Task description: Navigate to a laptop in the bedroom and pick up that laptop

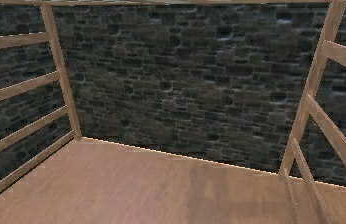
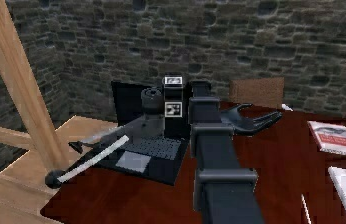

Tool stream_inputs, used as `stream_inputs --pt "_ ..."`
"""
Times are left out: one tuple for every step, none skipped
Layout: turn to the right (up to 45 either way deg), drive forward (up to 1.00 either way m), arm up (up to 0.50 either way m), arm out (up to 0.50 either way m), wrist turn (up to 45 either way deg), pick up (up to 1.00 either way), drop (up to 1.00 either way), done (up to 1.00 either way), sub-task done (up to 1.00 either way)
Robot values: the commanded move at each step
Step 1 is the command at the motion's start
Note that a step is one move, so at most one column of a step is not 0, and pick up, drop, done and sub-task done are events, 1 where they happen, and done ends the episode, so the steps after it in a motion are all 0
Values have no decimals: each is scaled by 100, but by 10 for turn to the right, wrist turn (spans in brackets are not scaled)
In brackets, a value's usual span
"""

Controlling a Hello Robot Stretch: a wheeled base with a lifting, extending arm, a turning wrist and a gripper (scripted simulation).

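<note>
A dark laptop [image 2: 141, 150] lies with its lid up on a dark red wooden table [image 2: 281, 165], near the table's left end in the arm side view. Its screen faces the near side and its keyboard deck lies flat. My arm [image 2: 221, 170] rises from the bottom edge over the table to two white marked squares [image 2: 172, 100]. Left of them is the gripper [image 2: 65, 163], its thin pale fingers [image 2: 96, 160] slanting down and left across the laptop's near corner and past the table edge. I cannot tell whether it holds anything.
A brown chair back [image 2: 257, 92] stands behind the table against the dark brick wall [image 1: 181, 80]. Two magazines [image 2: 337, 136] lie at the table's right end. Wooden rail frames stand at the left [image 1: 26, 100] and right [image 1: 316, 110] of the forward view, with wooden floor [image 1: 151, 190] between.
</note>
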Motion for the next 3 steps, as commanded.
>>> stream_inputs --pt "0 0 0 0 450 0 0 0 0" --pt "0 0 0 0 450 0 0 0 0" --pt "0 0 0 0 90 0 0 0 0"
